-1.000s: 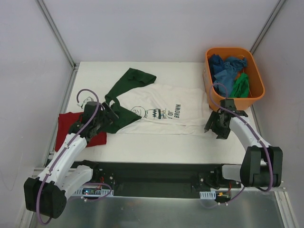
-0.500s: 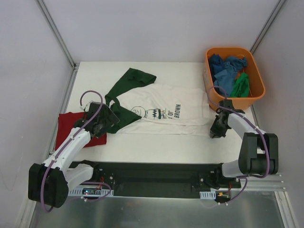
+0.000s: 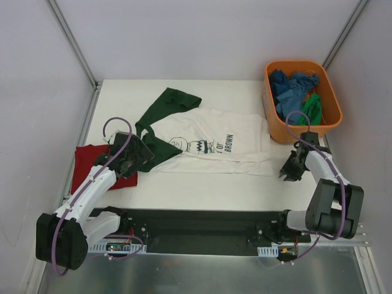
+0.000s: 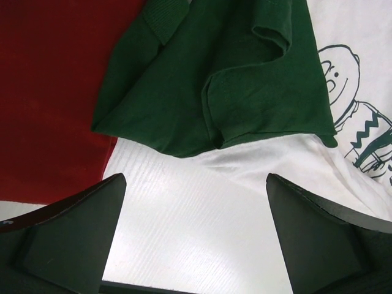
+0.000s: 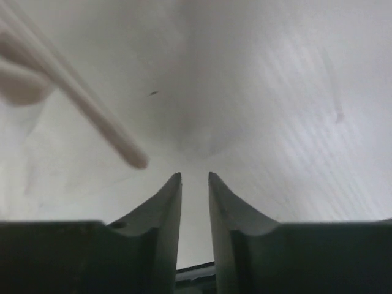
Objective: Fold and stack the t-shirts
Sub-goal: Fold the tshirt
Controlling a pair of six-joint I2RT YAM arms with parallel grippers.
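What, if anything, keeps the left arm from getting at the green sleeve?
Probably nothing, so yes. The left gripper hangs open just short of the green sleeve, with only bare table between them. The red shirt lies off to one side, not in the path.

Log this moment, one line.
left end effector open near dark green cloth sleeve | right end effector near-closed, grasp unclear | white cartoon-print cloth t-shirt spread

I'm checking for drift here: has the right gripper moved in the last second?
Yes. The right gripper has shifted right, away from the white t-shirt hem, staying just in front of the orange tub.
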